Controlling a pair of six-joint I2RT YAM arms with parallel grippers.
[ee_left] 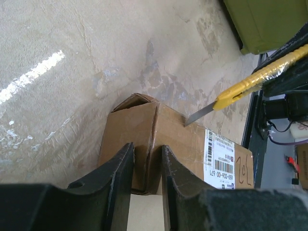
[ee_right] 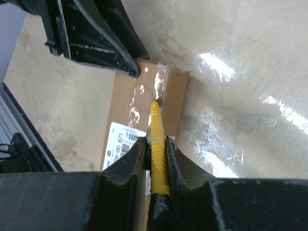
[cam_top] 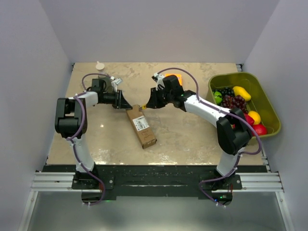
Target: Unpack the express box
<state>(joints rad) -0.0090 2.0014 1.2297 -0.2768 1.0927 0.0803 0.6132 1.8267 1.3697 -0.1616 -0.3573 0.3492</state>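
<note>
The left gripper (ee_left: 146, 148) reaches low over the table (cam_top: 192, 139), and its tips meet the far end of the box (cam_top: 141, 127). Its fingers (ee_left: 120, 168) stand a little apart with a narrow gap between them. Whether they pinch any cardboard cannot be told from these views.

The box lies flat between the two arms, left of the table's middle, slanting from far left to near right. Its white label (cam_top: 140, 124) faces up. The flap at its far end looks slightly lifted.

A yellow knife (ee_left: 245, 82) comes in from the right. Its blade (ee_left: 198, 114) is out, and the tip touches the box's top face near the far end, on a glossy strip of tape.

The right gripper (ee_right: 155, 142) is clamped tight on the knife's handle, one finger on each side, and the handle runs out along the line of the fingers.

Behind that gripper's wrist an orange box (cam_top: 178, 77) shows in part.

At the table's right edge sits a green bin (cam_top: 269, 106) holding fruit (cam_top: 236, 101). A small white object (cam_top: 100, 66) stands at the far left edge.
</note>
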